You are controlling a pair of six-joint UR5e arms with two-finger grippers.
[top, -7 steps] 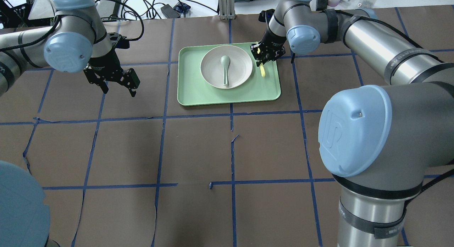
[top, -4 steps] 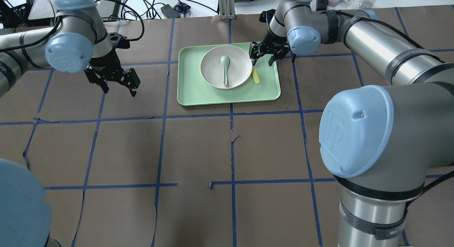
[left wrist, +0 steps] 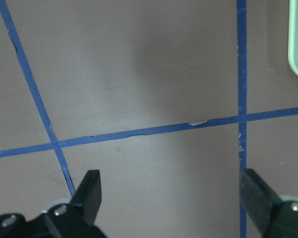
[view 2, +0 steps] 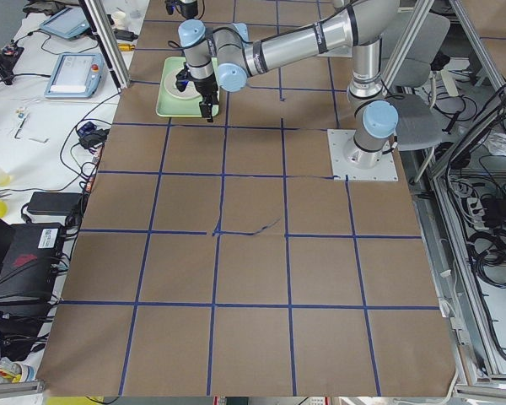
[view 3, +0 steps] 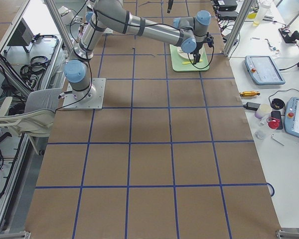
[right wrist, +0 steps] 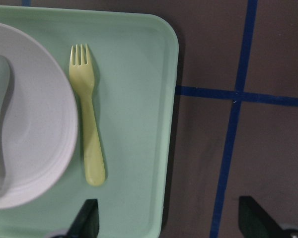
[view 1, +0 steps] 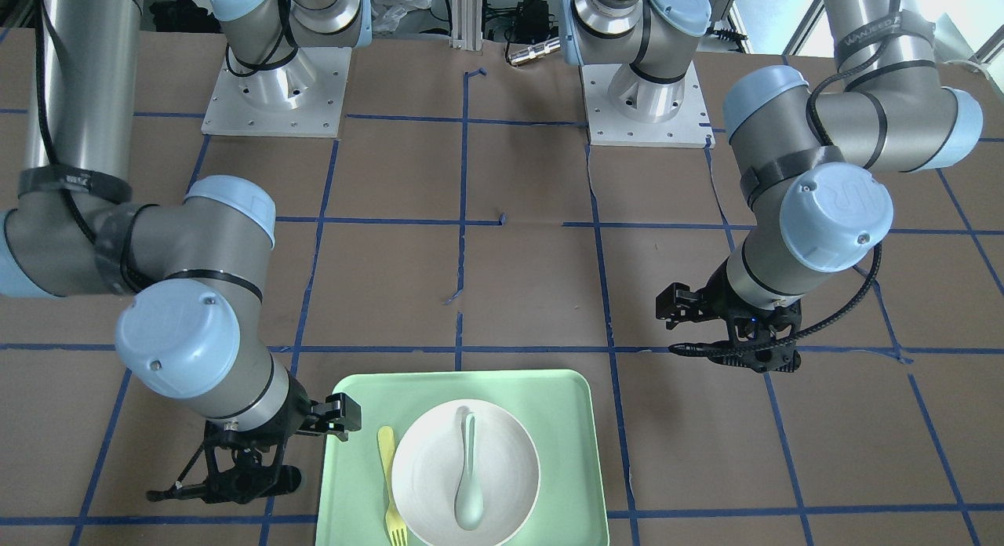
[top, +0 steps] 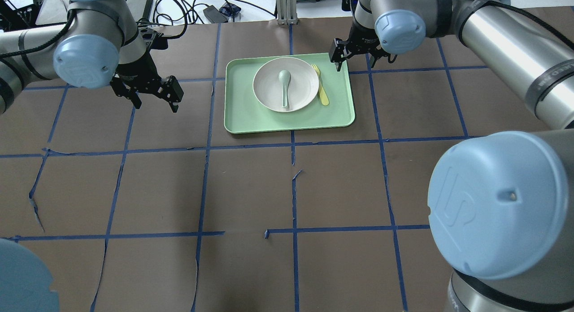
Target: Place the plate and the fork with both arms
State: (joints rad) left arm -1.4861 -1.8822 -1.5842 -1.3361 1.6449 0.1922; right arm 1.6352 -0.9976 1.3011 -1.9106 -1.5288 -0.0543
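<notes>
The white plate point(top: 301, 81) sits on the mint-green tray point(top: 244, 119) with a pale grey-green spoon point(top: 284, 85) in it. The yellow fork point(top: 321, 87) lies flat on the tray just right of the plate, tines pointing away from the robot. The plate point(view 1: 423, 467), the fork point(view 1: 387, 467) and the tray point(view 1: 580, 452) also show in the front-facing view. The right wrist view shows the fork point(right wrist: 87, 124), the plate point(right wrist: 35, 124) and the tray point(right wrist: 134, 99). My right gripper point(top: 361, 61) point(view 1: 251, 456) point(right wrist: 171, 218) is open and empty above the tray's right edge. My left gripper point(top: 154, 96) point(view 1: 725, 338) point(left wrist: 171, 198) is open and empty over the table left of the tray.
Brown paper with a blue tape grid point(top: 293, 191) covers the table. An aluminium post point(top: 287, 7), cables and power bricks point(top: 213, 14) stand past the far edge. The two arm bases point(view 1: 274, 99) point(view 1: 643, 107) are bolted at the robot's side.
The right gripper, shut on the fork a second ago, opened and left it lying beside the plate. It then moved up and to the right. The left gripper shifted slightly.
</notes>
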